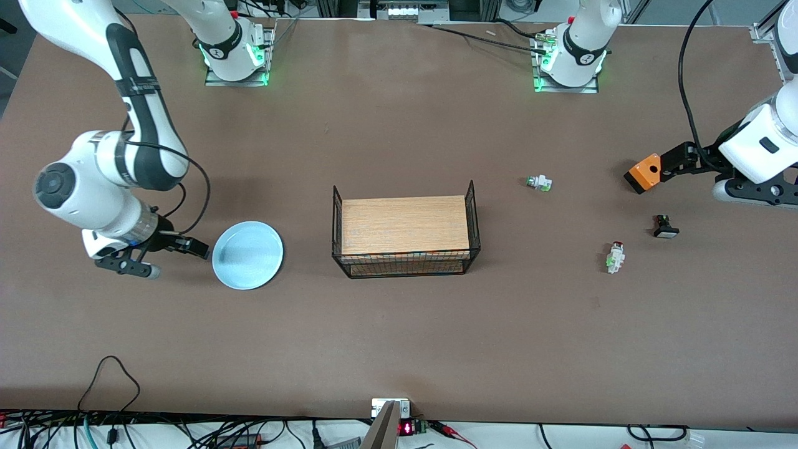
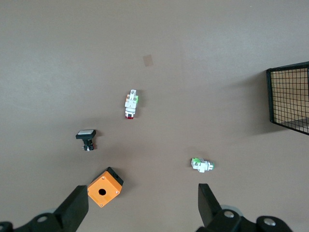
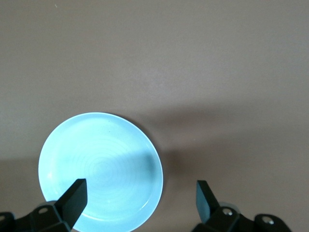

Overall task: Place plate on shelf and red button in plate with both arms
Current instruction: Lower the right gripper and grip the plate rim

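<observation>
The pale blue plate [image 1: 247, 255] lies flat on the brown table toward the right arm's end. My right gripper [image 1: 163, 255] hangs open over its rim. In the right wrist view one finger is over the plate [image 3: 100, 169], the other is over bare table, and nothing is between the fingers of the right gripper [image 3: 141, 189]. The red button [image 1: 615, 255], white with a dark red cap, lies on its side toward the left arm's end. My left gripper [image 1: 698, 167] is open and empty in the air above the orange box. The left wrist view shows the red button [image 2: 131, 104] away from the left gripper [image 2: 141, 192].
A black wire basket [image 1: 340, 212] with a wooden board on top stands mid-table; its corner shows as the basket [image 2: 289, 96]. Near the red button lie an orange box [image 1: 643, 173] [image 2: 104, 186], a green-capped switch [image 1: 539, 183] [image 2: 201, 165] and a black button [image 1: 665, 226] [image 2: 87, 138].
</observation>
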You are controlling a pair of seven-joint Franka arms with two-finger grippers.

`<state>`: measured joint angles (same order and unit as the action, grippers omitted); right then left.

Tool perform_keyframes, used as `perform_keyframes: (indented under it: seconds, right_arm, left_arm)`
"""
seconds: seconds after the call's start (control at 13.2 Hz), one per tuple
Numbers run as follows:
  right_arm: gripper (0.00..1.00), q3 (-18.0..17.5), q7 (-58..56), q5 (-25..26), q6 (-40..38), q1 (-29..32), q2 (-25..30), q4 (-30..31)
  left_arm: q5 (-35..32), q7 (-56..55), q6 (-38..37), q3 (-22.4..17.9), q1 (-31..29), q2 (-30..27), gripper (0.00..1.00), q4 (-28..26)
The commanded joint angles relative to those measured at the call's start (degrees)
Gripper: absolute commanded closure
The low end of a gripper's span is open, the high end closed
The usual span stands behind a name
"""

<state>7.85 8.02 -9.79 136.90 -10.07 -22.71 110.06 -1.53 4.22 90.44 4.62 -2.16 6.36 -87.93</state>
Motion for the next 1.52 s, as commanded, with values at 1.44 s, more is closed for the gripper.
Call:
perform_keyframes:
  seconds: [1.44]
  right_arm:
    - [0.09,-2.05,-8.2,1.18,15.06,0.49,-10.25,2.18]
  left_arm:
    - [0.03,1.23,-0.44,0.03,-0.21,0.58,0.0,1.27]
